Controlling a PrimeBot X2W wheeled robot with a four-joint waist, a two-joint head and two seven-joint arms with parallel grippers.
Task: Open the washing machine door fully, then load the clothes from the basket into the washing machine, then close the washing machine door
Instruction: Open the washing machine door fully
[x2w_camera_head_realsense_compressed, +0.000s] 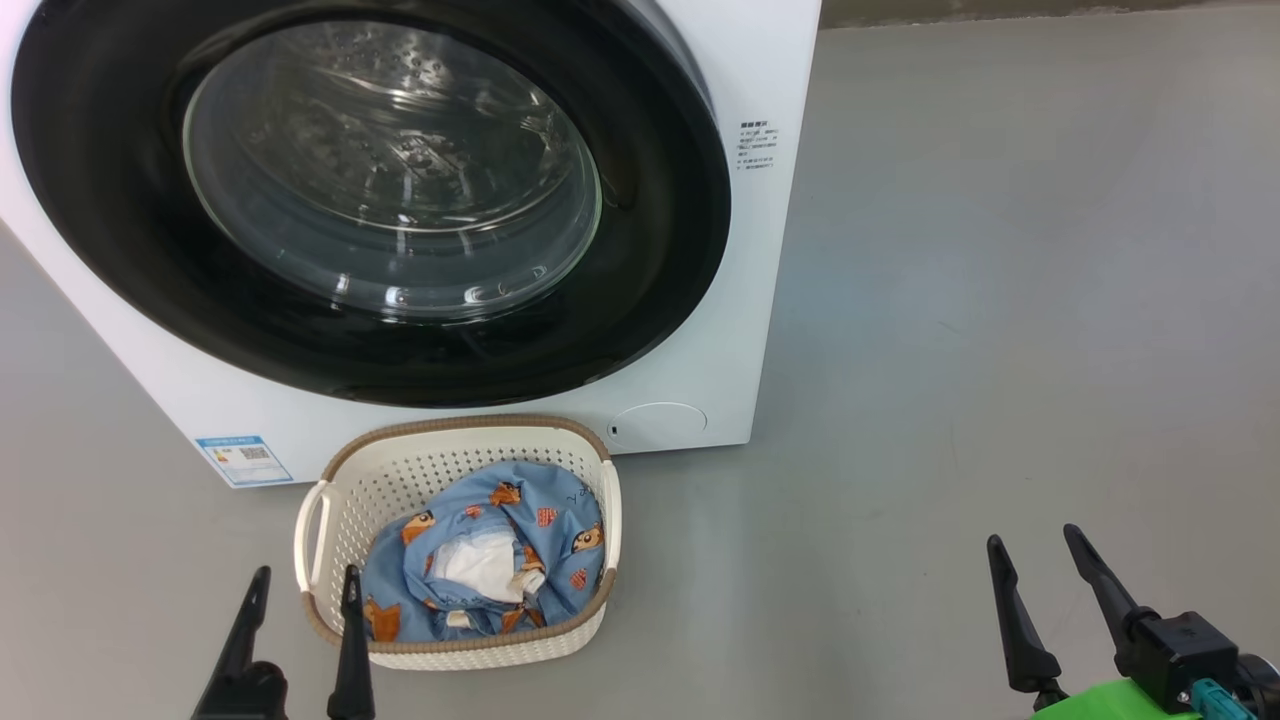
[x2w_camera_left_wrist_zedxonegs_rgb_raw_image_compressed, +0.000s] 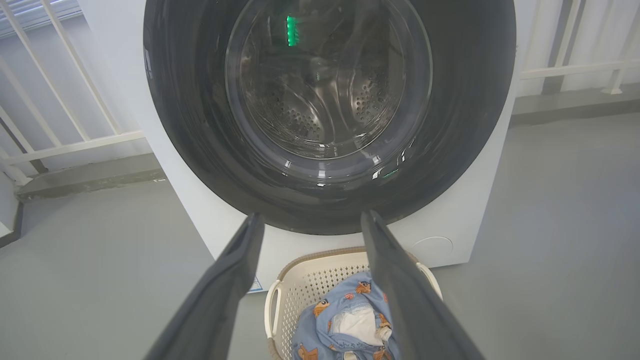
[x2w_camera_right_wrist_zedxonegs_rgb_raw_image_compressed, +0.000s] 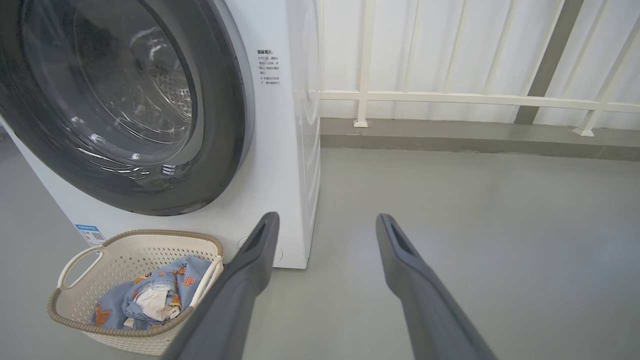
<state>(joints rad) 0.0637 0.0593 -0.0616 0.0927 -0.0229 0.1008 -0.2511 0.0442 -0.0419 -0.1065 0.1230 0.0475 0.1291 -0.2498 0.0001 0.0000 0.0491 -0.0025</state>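
Left gripper (x2w_camera_head_realsense_compressed: 306, 575): released, fingers spread wide, nothing between them. Low at the near left, one finger overlapping the near-left corner of the basket (x2w_camera_head_realsense_compressed: 400, 480) in the head view; contact impossible to tell.

Right gripper (x2w_camera_head_realsense_compressed: 1032, 535): likewise released and empty, at the near right over bare grey floor (x2w_camera_head_realsense_compressed: 1000, 350), well apart from the basket.

Washing machine (x2w_camera_head_realsense_compressed: 770, 80): white box at the far left, standing on the floor.

Washing machine door (x2w_camera_head_realsense_compressed: 660, 250): glossy black ring around a bulging glass window, shut flat against the machine's front, steel drum visible through the glass.

Basket: on the floor just in front of the machine, below the door, between a blue label sticker (x2w_camera_head_realsense_compressed: 243, 459) on the left and a round flap (x2w_camera_head_realsense_compressed: 658, 424) on the right.

Clothes (x2w_camera_head_realsense_compressed: 540, 520): bundled inside the basket, blue with orange animals, white lining patch facing up.
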